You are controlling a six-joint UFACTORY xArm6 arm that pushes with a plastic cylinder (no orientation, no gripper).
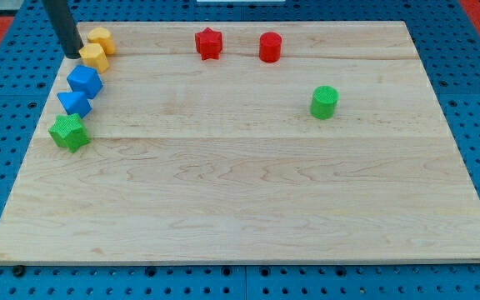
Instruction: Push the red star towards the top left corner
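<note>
The red star [209, 43] lies near the view's top edge, left of centre, on the wooden board [240, 192]. A red cylinder [270, 47] stands just to its right. My tip [72, 53] is at the view's top left, touching or just left of two yellow blocks [97, 49]. It is far to the left of the red star.
Below the yellow blocks, along the left edge, sit a blue block [84, 82], a blue triangular block [74, 103] and a green star [69, 132]. A green cylinder [324, 102] stands right of centre. Blue pegboard surrounds the board.
</note>
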